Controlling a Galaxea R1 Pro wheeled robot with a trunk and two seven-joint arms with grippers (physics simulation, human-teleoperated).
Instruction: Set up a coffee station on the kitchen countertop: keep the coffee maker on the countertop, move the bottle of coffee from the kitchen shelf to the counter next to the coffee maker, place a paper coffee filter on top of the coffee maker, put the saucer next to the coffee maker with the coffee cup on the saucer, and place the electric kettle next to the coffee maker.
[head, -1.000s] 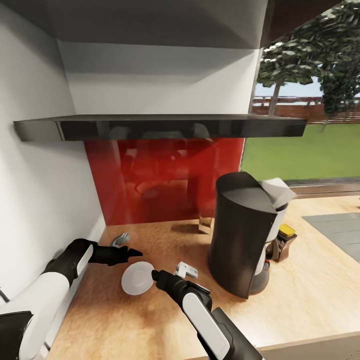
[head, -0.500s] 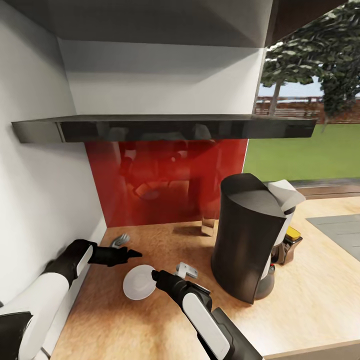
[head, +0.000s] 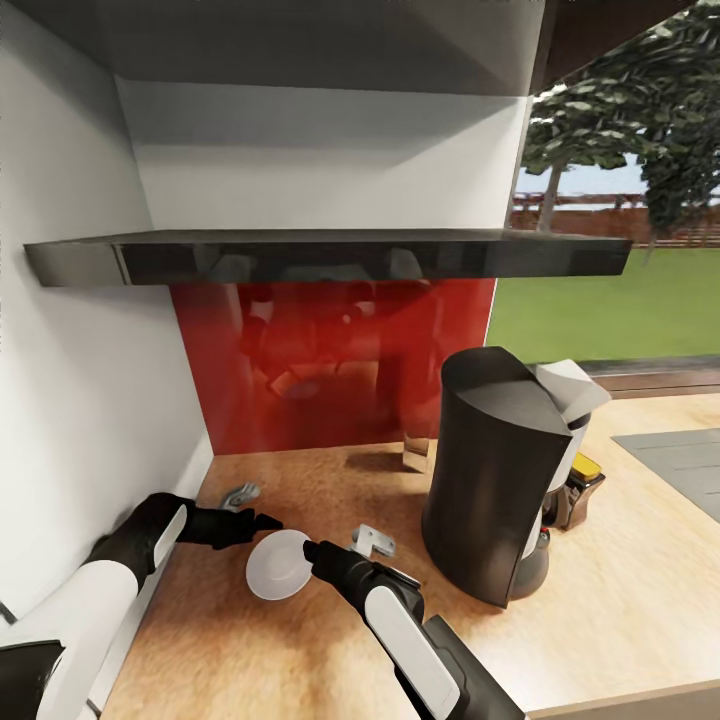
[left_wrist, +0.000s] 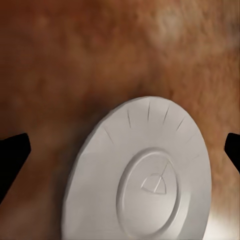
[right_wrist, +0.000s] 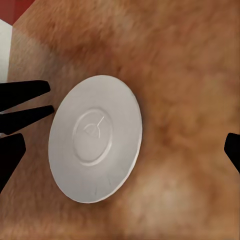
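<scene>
Head view shows the left gripper (head: 265, 521) reaching in low from the wall side, its jaws spread apart just beside the white saucer (head: 279, 563). The right gripper (head: 312, 551) hangs over the saucer's other edge, also spread and holding nothing. The saucer lies flat on the wooden surface (head: 600, 600), near the wall on the left. The right arm hides part of the saucer's rim.

- The saucer (head: 278, 564) lies flat on the surface (head: 620, 600), near the wall on the left.
- The coffee maker (head: 495, 470) stands to the right of the saucer, well apart from it.
- The paper filter (head: 572, 388) sits on top of the coffee maker.
- The shelf (head: 330, 255) hangs above the surface.
- The left gripper (head: 262, 521) is just beside the saucer's far left edge.
- The right gripper (head: 312, 550) is at the saucer's right edge.
</scene>
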